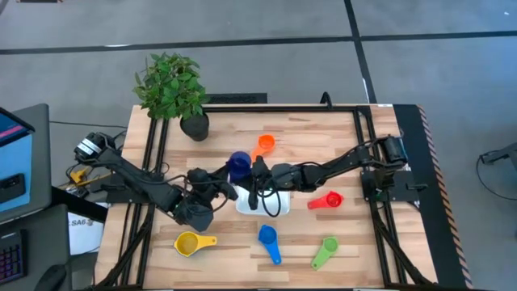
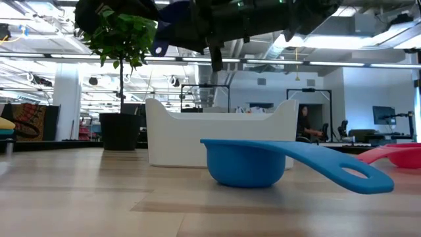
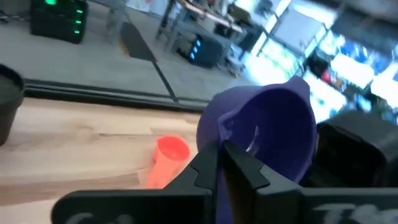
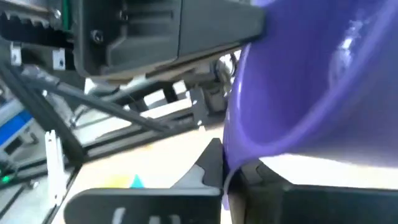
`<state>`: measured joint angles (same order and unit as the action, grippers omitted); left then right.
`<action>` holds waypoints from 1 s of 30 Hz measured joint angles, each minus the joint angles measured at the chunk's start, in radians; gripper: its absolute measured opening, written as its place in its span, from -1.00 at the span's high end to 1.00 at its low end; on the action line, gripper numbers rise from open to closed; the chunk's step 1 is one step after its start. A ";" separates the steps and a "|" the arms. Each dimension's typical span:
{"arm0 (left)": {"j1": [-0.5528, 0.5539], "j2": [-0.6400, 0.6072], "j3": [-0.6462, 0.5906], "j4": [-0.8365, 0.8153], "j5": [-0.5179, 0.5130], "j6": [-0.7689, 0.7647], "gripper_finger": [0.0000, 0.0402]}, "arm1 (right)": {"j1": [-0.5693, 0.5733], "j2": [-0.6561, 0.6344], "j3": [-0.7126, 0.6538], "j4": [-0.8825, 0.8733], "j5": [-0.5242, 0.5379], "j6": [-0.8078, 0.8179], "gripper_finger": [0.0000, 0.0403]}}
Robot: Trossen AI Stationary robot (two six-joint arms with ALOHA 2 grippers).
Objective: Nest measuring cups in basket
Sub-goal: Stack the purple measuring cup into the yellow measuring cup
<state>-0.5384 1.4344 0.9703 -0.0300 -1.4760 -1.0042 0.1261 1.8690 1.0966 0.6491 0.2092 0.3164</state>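
Grey floor (image 1: 242, 32), bright ceiling lights (image 2: 342, 41), distant desks (image 2: 368, 135).

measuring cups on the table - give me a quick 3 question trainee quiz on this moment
1. True or false: both grippers are shut on the dark blue cup.
2. Which cup lies nearest the plant pot? A yellow B orange C green
3. Fill in: the red cup lies just outside the white ____.

Key: 1 true, left gripper and right gripper both pinch it. 2 B, the orange cup. 3 basket.

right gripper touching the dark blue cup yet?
Touching. The right wrist view shows the right gripper shut on the rim of the dark blue cup.
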 joint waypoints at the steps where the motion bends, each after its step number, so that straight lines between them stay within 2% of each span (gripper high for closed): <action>1: -0.003 -0.009 0.000 -0.001 0.024 0.035 0.94 | 0.000 -0.001 0.000 -0.008 -0.025 0.003 0.92; 7: -0.068 -0.100 -0.001 -0.027 0.084 0.223 0.76 | -0.020 -0.002 0.002 -0.032 -0.324 0.085 0.96; 9: -0.093 -0.144 0.000 -0.025 0.090 0.308 0.68 | -0.029 0.002 0.006 -0.089 -0.428 0.121 0.97; 11: -0.108 -0.177 0.000 -0.023 0.141 0.408 0.61 | -0.030 0.004 0.032 -0.164 -0.490 0.127 0.97; 14: -0.102 -0.219 0.000 -0.026 0.303 0.539 0.53 | -0.027 0.000 0.098 -0.315 -0.518 0.094 0.97; 19: -0.031 -0.226 0.001 -0.051 0.584 0.606 0.44 | 0.002 0.002 0.199 -0.532 -0.537 0.035 0.97; 22: 0.009 -0.221 0.001 -0.077 0.641 0.657 0.40 | 0.021 0.001 0.239 -0.603 -0.568 0.026 0.97; 26: 0.022 -0.219 0.000 -0.099 0.651 0.795 0.38 | 0.039 0.001 0.255 -0.634 -0.589 0.027 0.96; 30: 0.021 -0.219 0.000 -0.115 0.774 0.992 0.39 | 0.043 0.001 0.256 -0.642 -0.638 0.045 0.95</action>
<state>-0.5169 1.2156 0.9707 -0.1447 -0.7017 -0.0120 0.1692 1.8698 1.3525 0.0074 -0.4286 0.3612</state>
